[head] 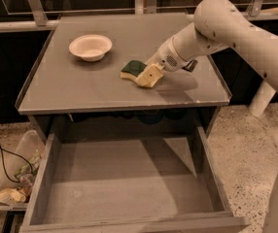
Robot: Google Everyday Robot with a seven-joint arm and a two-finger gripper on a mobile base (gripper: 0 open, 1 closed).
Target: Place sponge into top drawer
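I see the bowl (90, 47) at ten o'clock on the countertop (56, 89), the top drawer (129, 193) open at six. The sponge (131, 68) lies mid-counter. The gripper (147, 75) touches its four o'clock edge; I cannot tell its grip. The arm (226, 28) slants in from two o'clock.

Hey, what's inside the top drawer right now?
The top drawer shows only bare floor; its back is hidden beneath the cabinet top. The sponge lies up there, at the gripper.

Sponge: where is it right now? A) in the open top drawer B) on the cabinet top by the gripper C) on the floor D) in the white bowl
B: the sponge lies on the cabinet top at the gripper, not in the pulled-out top drawer.
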